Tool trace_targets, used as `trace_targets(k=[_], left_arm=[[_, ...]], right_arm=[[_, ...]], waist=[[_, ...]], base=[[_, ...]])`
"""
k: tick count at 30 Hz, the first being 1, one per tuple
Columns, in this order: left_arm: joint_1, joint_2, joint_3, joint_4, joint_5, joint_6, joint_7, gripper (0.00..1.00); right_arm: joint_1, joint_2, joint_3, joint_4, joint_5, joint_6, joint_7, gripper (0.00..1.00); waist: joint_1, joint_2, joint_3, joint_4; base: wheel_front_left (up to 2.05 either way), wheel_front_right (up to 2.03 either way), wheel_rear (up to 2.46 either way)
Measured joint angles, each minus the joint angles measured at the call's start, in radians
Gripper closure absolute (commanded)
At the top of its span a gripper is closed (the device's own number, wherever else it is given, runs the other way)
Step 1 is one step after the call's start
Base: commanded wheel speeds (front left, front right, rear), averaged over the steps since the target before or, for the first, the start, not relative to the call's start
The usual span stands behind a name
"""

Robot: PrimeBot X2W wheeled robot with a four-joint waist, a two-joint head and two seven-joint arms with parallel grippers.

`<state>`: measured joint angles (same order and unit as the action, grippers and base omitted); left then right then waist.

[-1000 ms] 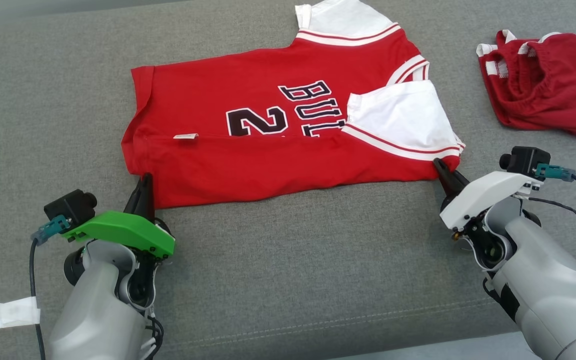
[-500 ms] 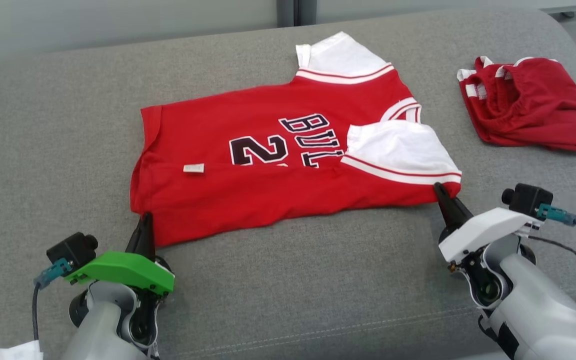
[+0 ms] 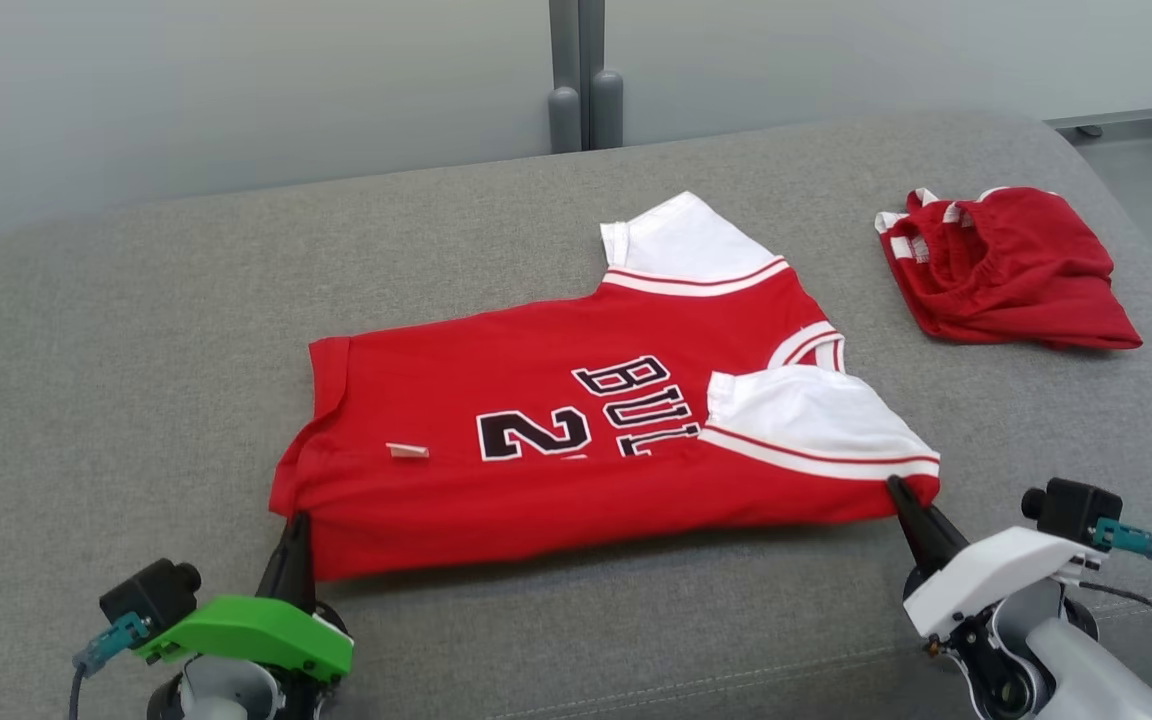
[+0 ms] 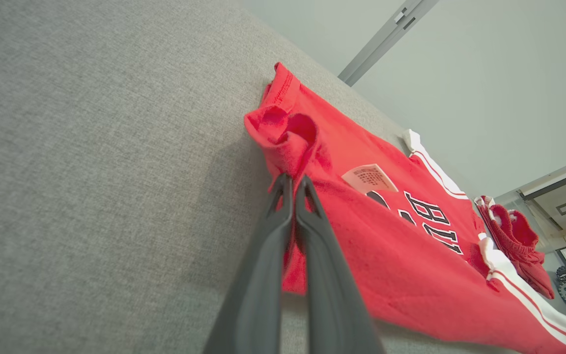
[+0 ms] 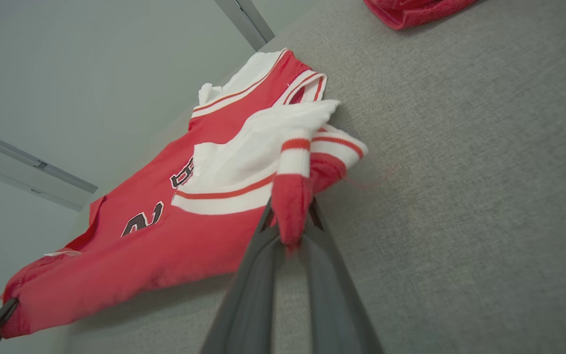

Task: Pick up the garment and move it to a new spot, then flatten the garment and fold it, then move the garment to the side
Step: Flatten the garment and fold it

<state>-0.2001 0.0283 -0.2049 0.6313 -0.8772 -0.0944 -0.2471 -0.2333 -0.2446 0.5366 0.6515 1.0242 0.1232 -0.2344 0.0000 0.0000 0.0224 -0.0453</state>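
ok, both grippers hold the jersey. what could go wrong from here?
Left gripper pinches only a bunched corner of the jersey; it may slip out.
Right gripper holds a wad by the folded sleeve; that fold may open.
Shorts lie to the right; moving there could overlap them.

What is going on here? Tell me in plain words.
The robot is handling a red short-sleeved jersey with white sleeves and black lettering, lying on a grey fabric cushion. Its left gripper is shut on the jersey's hem corner and its right gripper is shut on the sleeve-end corner, both along the near edge, which looks slightly lifted. The near side is already folded over the front. A crumpled pair of red shorts lies apart at the far right, untouched.
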Motion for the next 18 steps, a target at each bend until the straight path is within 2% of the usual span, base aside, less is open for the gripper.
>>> trace_targets(k=[8,15,17,18], left_arm=[[0.093,0.007,-0.017,-0.038,0.000,0.026,0.027,1.00],[0.130,0.018,-0.034,-0.032,0.004,0.061,0.062,1.00],[0.133,0.018,-0.037,-0.029,0.007,0.070,0.071,1.00],[0.133,0.019,-0.042,-0.028,0.016,0.078,0.071,0.85]], right_arm=[[0.096,-0.009,0.006,-0.015,0.016,0.000,0.000,1.00],[0.118,-0.009,0.020,-0.003,0.020,0.000,0.003,1.00],[0.118,-0.009,0.023,0.005,0.019,-0.002,0.008,0.72],[0.119,-0.008,0.024,0.008,0.019,-0.003,0.011,0.52]], waist=[[0.0000,0.0000,-0.020,-0.005],[0.0000,0.0000,-0.018,-0.009],[0.0000,0.0000,-0.016,-0.010],[0.0000,0.0000,-0.015,-0.011]], base=[[0.00,0.00,0.00],[0.00,0.00,0.00],[0.00,0.00,0.00],[0.00,0.00,0.00]])
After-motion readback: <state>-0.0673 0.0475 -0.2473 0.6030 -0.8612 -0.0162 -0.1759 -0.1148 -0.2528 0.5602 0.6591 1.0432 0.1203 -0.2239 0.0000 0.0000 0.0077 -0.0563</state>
